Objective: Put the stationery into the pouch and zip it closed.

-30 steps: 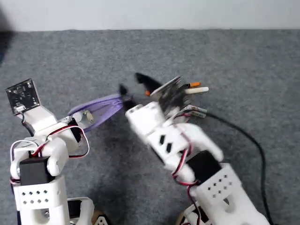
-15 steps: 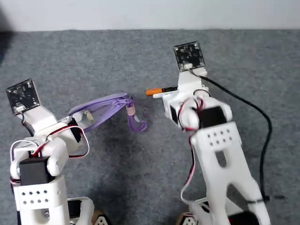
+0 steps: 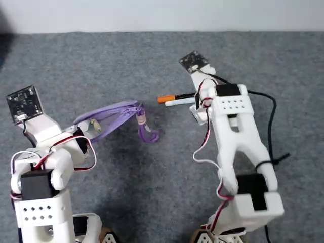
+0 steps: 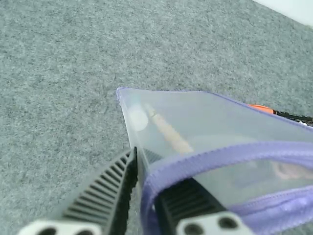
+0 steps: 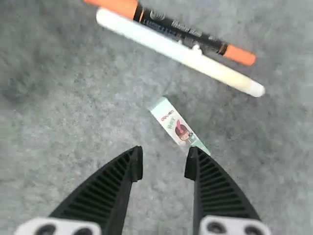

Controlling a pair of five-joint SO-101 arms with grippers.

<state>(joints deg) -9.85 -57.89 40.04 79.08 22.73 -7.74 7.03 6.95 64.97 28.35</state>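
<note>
A clear pouch (image 3: 109,117) with purple zip edging hangs from my left gripper (image 4: 146,164), which is shut on its edge. A pencil-like stick (image 4: 166,131) lies inside the pouch (image 4: 210,132). Its purple pull loop (image 3: 147,133) trails on the mat. An orange-capped black pen (image 5: 178,30) and a white pen (image 5: 178,53) lie side by side, with a small wrapped eraser-like piece (image 5: 178,128) close by. My right gripper (image 5: 164,164) hovers open just above that piece. From above, the pens (image 3: 174,99) sit beside the right arm (image 3: 230,106).
Grey carpet-like mat (image 3: 152,192) covers the table, with a pale wall edge along the far side. A black cable (image 3: 271,116) runs off the right arm. Open mat lies between the two arm bases.
My right arm left the pouch's zip end and swung right over the pens, its gripper now facing down. The pull loop came into view on the mat. The left arm held still.
</note>
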